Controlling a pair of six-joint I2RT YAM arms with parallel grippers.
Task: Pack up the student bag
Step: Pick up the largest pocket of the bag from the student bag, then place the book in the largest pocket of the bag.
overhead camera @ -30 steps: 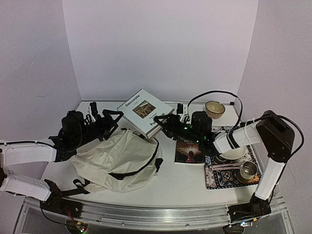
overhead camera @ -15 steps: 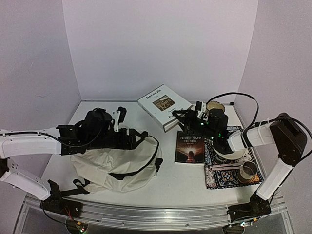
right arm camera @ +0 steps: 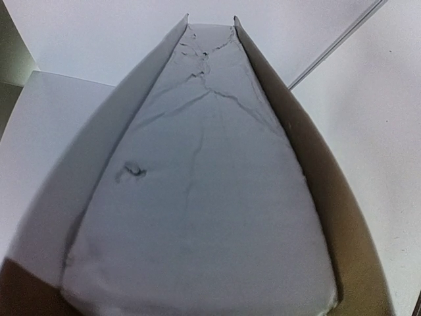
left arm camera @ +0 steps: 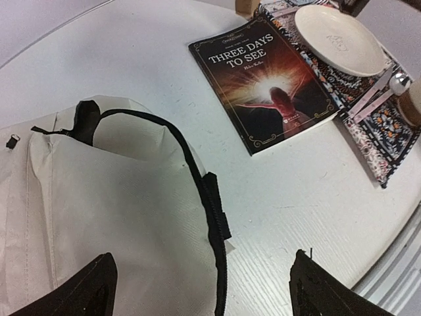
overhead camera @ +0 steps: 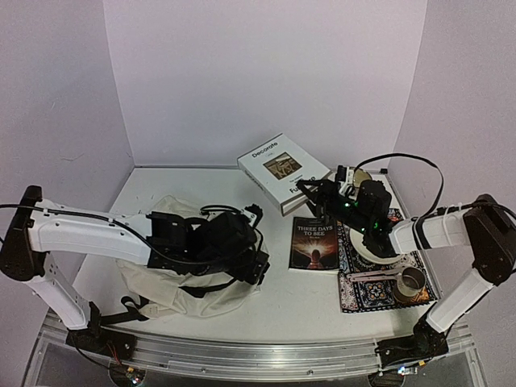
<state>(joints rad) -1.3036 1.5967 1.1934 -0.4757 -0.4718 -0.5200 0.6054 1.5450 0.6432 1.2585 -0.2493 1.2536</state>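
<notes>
Both arms are built of smooth white tubular links, the left arm and the right arm alike, joined by bulky black housings (the bases are black as well). Thin black cables loop along them, and the left fingers are matte black.

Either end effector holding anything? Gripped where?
Right end effector grips the white book by its page edge. Left end effector is open over the bag, holding nothing.
</notes>
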